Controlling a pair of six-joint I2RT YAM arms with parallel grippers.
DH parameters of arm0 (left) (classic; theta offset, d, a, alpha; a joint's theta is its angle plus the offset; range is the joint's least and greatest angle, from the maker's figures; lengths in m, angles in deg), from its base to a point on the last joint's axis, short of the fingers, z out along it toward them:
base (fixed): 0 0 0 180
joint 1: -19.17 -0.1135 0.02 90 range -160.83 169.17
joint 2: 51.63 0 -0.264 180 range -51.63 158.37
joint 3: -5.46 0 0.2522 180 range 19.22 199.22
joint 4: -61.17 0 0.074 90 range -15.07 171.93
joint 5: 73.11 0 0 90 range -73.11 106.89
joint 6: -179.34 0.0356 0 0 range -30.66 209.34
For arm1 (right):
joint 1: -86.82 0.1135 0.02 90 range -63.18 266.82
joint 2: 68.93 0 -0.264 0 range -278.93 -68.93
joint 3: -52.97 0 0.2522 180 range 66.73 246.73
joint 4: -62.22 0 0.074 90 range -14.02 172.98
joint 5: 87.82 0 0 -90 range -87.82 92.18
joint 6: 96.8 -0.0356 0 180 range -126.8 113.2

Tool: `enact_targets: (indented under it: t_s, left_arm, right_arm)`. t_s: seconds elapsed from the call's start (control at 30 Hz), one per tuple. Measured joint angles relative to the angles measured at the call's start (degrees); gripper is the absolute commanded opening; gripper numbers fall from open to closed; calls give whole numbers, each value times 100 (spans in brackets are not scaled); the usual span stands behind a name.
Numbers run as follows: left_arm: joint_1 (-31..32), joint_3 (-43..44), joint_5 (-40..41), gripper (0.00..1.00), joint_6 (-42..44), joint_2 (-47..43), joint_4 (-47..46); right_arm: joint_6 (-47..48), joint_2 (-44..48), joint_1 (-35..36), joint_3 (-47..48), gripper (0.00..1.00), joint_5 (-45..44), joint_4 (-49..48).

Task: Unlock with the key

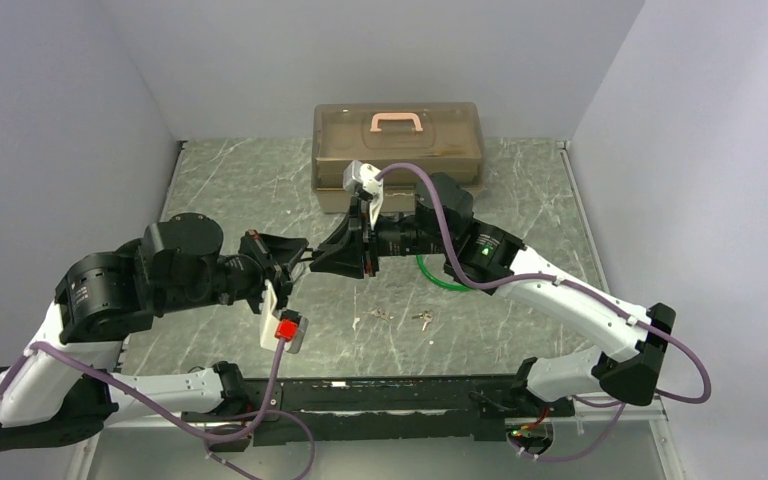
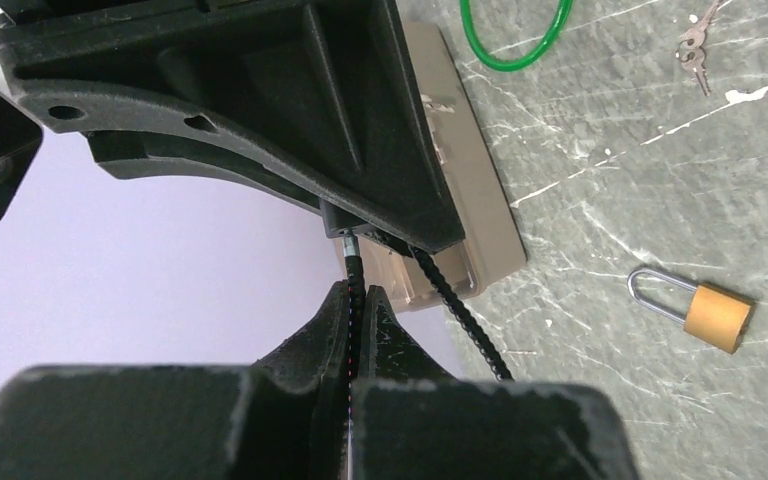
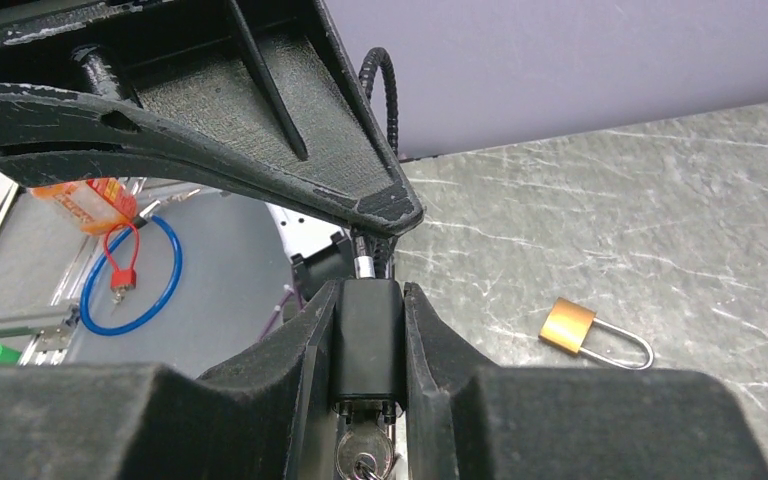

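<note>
Left gripper (image 2: 357, 300) pressed together on black cable (image 2: 353, 262), right gripper (image 3: 368, 300) clamping black lock body (image 3: 368, 335) above marbled table (image 3: 660, 200), key (image 3: 364, 458) at its near end, brass padlock (image 3: 570, 325) lying apart on the tabletop.

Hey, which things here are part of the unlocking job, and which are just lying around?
In use: black cable lock body, key in it, braided cable, left pincer, right pincer.
Lying about: brass padlock, loose keys, green loop, brown toolbox.
</note>
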Motion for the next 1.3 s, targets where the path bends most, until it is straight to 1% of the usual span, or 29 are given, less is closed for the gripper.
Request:
enact_targets:
  t_s: [0.23,0.3,0.37,0.47,0.57,0.67,0.83,0.97,1.1,1.17,1.3]
  left_arm:
    - [-2,72,28,0,162,-4,-48]
    - [0,37,-11,0,192,-9,-240]
    - [0,-177,-11,0,188,-101,-708]
    - [-11,-293,-22,0,-66,-131,-1187]
    - [-120,48,-120,0,-481,50,-1036]
    - [-192,138,-260,0,-568,101,-994]
    - [-210,-24,-358,0,-299,39,-1123]
    - [-225,116,-444,0,-144,72,-1012]
    - [-315,131,-551,0,330,-17,-855]
    - [-369,-199,-553,0,634,-334,-850]
    - [-391,-841,-581,0,992,-892,-844]
  right_arm:
    - [-26,114,-2,-83,0,-118,-164]
    - [-31,293,-22,-227,0,-177,-269]
    - [-42,459,-76,-332,0,-247,-356]
    - [-114,619,-186,-457,0,-254,-586]
    - [-192,634,-203,-520,0,-258,-800]
    - [-197,688,-214,-551,0,-282,-868]
    - [-195,719,-240,-577,0,-166,-741]
    - [-192,660,-236,-531,0,-70,-782]
    - [-116,398,-133,-184,0,-4,-546]
    - [-9,162,9,61,0,-13,-282]
    - [90,-140,278,160,0,-11,-7]
